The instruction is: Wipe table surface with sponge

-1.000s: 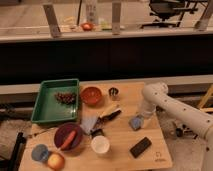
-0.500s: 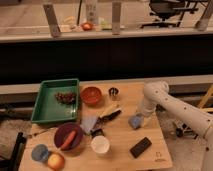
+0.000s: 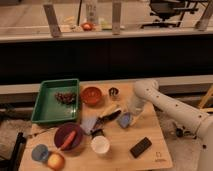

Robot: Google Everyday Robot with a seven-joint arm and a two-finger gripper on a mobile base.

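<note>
Over the last second the tool (image 3: pixel 128 112) has slid a short way across the surface (image 3: pixel 152 131), away from the robot's base and toward the clutter. The sponge (image 3: pixel 124 120) has travelled with it. It sits directly under the tool tip, flat on the wood. The tool is pressed together, and since the sponge moved when it did, I judge it is pinching the sponge, not just resting above it.

That shift reads as 1 wiping stroke under way, so the task is in its working phase, not its pick-up phase.

The stroke has little room left. Just beyond the tool, on the side it is heading for, lies a dark utensil (image 3: pixel 110 114), almost touching the sponge, and further on the grey-blue cloth. The white cup (image 3: pixel 100 145) stands near the tool on the camera side, and the black block (image 3: pixel 141 147) is about as close. Going on the same way would likely push these things, so a return pass over the bare wood behind the tool looks the safer move.
</note>
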